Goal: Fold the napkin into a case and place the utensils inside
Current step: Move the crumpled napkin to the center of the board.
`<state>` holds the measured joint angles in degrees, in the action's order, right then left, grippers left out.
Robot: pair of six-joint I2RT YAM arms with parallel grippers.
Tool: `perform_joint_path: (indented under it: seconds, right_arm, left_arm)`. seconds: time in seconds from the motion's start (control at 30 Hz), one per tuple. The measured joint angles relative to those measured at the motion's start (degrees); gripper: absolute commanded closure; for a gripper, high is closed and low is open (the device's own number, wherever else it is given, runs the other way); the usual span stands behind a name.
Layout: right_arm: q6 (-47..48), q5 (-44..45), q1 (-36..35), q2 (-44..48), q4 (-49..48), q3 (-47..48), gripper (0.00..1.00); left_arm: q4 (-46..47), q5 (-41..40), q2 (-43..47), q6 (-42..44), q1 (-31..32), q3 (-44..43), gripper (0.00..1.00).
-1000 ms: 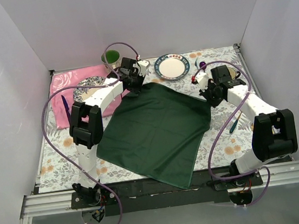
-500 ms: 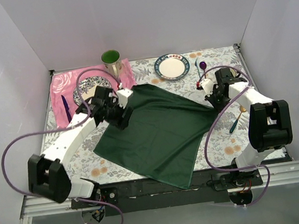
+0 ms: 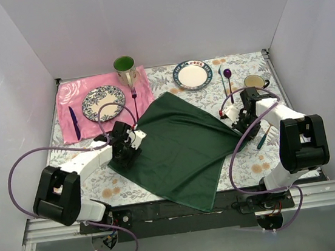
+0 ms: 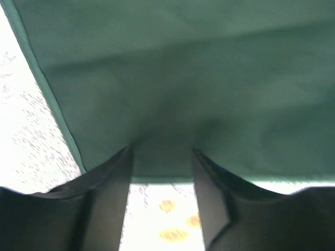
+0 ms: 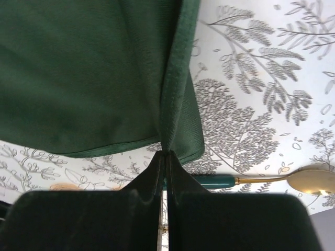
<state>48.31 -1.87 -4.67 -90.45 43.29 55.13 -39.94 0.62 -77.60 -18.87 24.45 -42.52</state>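
Observation:
The dark green napkin (image 3: 179, 148) lies spread as a diamond on the flowered tablecloth. My left gripper (image 3: 127, 152) is at its left edge. In the left wrist view the gripper (image 4: 161, 151) is open, its fingertips straddling the napkin's hem (image 4: 172, 104). My right gripper (image 3: 239, 125) is shut on the napkin's right corner; the right wrist view shows the gripper (image 5: 165, 152) pinching a fold of cloth (image 5: 180, 104). One utensil with a green handle and gold spoon head (image 3: 264, 137) lies right of that corner, and shows under my right fingers (image 5: 309, 181).
A pink cloth (image 3: 67, 101) at back left holds a patterned plate (image 3: 103, 103), a purple knife (image 3: 74, 121) and a purple fork (image 3: 134, 96). A green cup (image 3: 124, 65), a white plate (image 3: 192, 74), a purple spoon (image 3: 227, 75) and a mug (image 3: 254, 82) stand along the back.
My left gripper has moved from the napkin's far corner down to its left edge. My right gripper has kept its hold on the right corner and shifted slightly.

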Motion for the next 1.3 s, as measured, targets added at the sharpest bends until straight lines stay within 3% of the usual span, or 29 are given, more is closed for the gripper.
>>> perform_joint_path:
  seconds: [0.13,0.3,0.43,0.47,0.53,0.57,0.6,0.63,0.7,0.87,1.2,1.3]
  right_arm:
    - [1.66,-0.33,-1.27,1.03,2.95,-0.76,0.99]
    - [3.17,-2.34,-4.63,1.77,6.86,-0.83,0.98]
    - [4.57,-6.34,-7.13,1.79,11.65,-0.20,0.97]
    - [4.85,-7.80,-7.58,1.79,13.40,0.55,0.94]
    - [5.09,-10.84,-8.00,1.79,16.37,2.69,0.82]
    - [5.07,-12.00,-8.02,1.79,17.51,3.96,0.70]
    - [4.96,-12.90,-8.04,1.79,18.38,5.31,0.41]
    - [4.85,-13.55,-8.02,1.79,19.21,6.69,0.34]
    - [4.57,-14.84,-7.54,1.40,20.83,9.88,0.32]
    - [2.71,-18.14,-4.70,-2.56,21.75,22.51,0.36]
    - [-5.75,-18.53,-17.51,-13.29,7.02,28.37,0.87]
    - [-7.45,-16.48,-18.75,-19.17,3.89,28.37,0.94]
  left_arm:
    - [2.95,-2.16,-4.90,0.96,-1.86,-1.22,0.71]
    - [5.70,-4.00,-13.77,3.74,-9.31,-9.35,0.79]
    - [8.39,-4.63,-19.56,6.05,-14.71,-15.80,0.66]
    - [8.04,-3.30,-19.91,6.67,-15.76,-16.96,0.54]
    - [6.91,0.79,-18.78,7.80,-17.29,-18.29,0.44]
    - [6.43,2.71,-17.35,8.46,-17.38,-18.34,0.42]
    - [5.18,4.74,-15.06,9.07,-16.92,-18.12,0.40]
    - [4.26,5.99,-12.02,9.53,-15.67,-17.66,0.39]
    - [3.10,8.35,-5.40,9.88,-12.07,-16.26,0.39]
    - [-0.24,13.86,1.99,7.89,-7.41,-13.97,0.38]
    - [-0.35,13.92,-0.96,-1.33,-4.79,-7.32,0.39]
    - [-0.24,12.94,-1.36,-3.04,-4.81,-6.01,0.40]
